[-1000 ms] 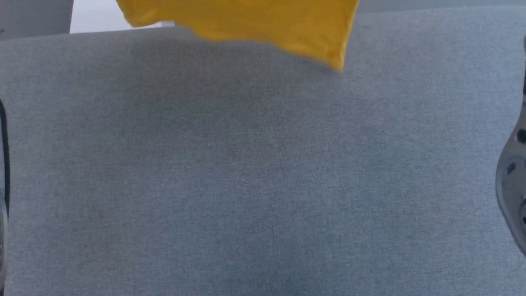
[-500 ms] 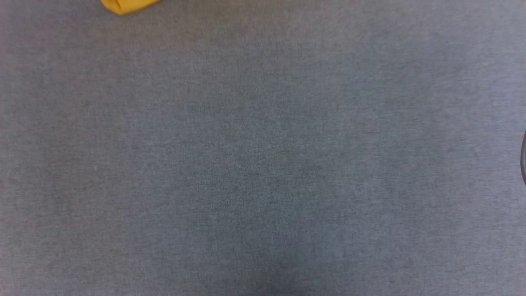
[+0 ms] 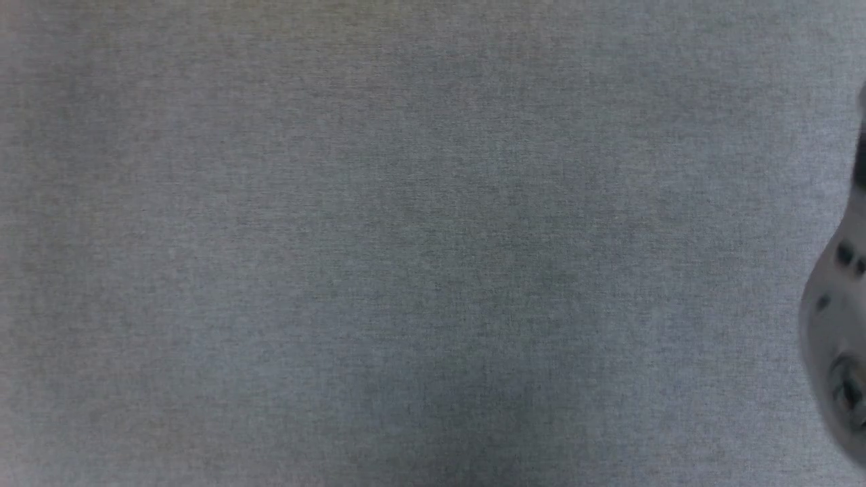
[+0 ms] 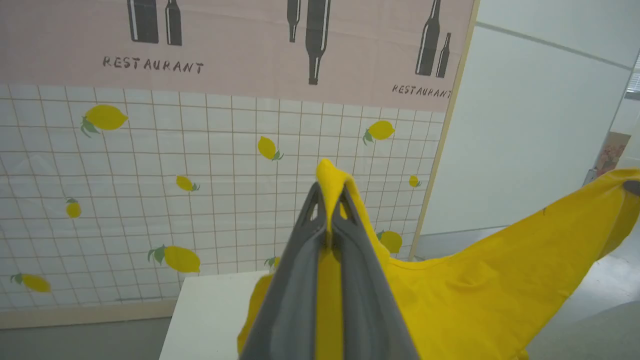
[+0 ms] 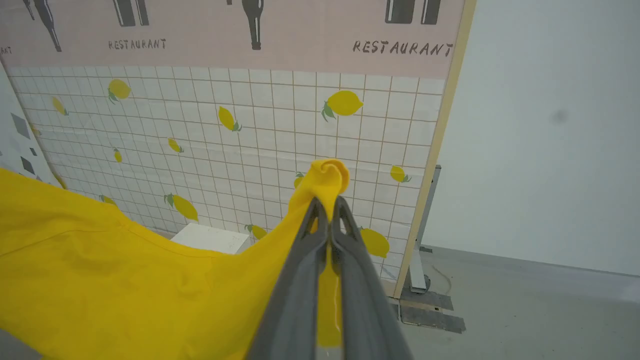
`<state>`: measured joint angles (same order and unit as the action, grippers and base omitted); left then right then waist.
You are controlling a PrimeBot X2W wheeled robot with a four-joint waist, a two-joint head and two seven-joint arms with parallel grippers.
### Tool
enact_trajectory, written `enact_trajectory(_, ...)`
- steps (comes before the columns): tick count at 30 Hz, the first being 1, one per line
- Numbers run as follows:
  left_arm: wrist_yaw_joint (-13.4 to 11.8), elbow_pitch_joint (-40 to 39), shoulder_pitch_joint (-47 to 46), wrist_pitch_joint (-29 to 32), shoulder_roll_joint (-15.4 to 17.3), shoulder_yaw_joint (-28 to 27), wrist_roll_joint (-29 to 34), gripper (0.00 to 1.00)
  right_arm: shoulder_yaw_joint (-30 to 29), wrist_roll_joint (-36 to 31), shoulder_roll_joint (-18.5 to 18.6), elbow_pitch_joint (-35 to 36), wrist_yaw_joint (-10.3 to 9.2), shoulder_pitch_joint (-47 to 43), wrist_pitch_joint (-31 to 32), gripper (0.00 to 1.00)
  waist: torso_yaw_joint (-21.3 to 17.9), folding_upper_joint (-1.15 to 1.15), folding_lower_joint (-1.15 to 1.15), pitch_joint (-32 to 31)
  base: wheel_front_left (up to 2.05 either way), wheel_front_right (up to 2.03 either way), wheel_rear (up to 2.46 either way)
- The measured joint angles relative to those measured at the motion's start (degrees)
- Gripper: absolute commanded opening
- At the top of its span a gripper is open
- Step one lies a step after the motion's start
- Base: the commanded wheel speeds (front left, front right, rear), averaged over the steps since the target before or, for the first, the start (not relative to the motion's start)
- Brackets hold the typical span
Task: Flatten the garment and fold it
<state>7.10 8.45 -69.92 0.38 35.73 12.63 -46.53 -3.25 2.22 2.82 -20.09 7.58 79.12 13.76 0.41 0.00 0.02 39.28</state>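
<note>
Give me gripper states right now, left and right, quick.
Left gripper: shut on the garment, a bunch of cloth pinched at its tip.
Right gripper: shut on the garment too, at another bunched part.

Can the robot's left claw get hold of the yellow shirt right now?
Yes, it seems so: the left claw is shut on a bunched bit of the yellow shirt, with nothing in between.

Mustard-yellow cotton T-shirt [image 4: 475, 285], held aloft, one bunched corner clamped in the left pincer [image 4: 328, 210], another rolled corner clamped in the right pincer [image 5: 327, 210], cloth spread between the two as a sagging sheet, softly creased, plain yellow side shown
</note>
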Motion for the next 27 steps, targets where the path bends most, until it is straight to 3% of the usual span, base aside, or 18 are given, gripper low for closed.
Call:
enact_trajectory(6, 0.00, -8.06, 18.43, -0.76, 5.75, -2.87, -6.37, 0.00, -1.71, 5.44, 0.07, 13.81, -0.01, -15.88, 6.68, 0.00, 0.25, 0.00, -0.01, -2.54, 0.00, 0.00, 0.00)
enact_trajectory(10, -0.43, -12.93, 31.33, -2.86, 6.59, -5.45, -9.11, 0.00, -3.44, 10.50, -0.02, 22.80, 0.00, -28.89, 9.66, 0.00, 0.29, 0.00, -0.01, -4.78, 0.00, 0.00, 0.00)
enact_trajectory(14, -2.42, -16.96, 42.75, -5.36, 6.37, -7.31, -9.80, 0.00, -6.93, 14.61, 0.01, 30.08, -0.01, -41.63, 10.69, 0.00, 0.41, 0.00, -0.02, -7.26, 0.00, 0.00, 0.00)
enact_trajectory(20, -3.12, -18.57, 55.91, -5.92, 5.54, -5.68, -11.00, 0.00, -10.34, 21.54, 0.07, 33.51, -0.01, -56.51, 10.77, 0.00, 0.61, 0.00, -0.02, -10.88, 0.00, 0.00, 0.00)
enact_trajectory(27, -3.20, -16.04, 67.39, -2.93, 5.27, -0.07, -9.84, 0.00, -5.92, 24.55, 0.07, 33.54, -0.01, -71.09, 14.97, 0.00, 0.27, 0.00, -0.02, -15.75, 0.00, 0.00, 0.00)
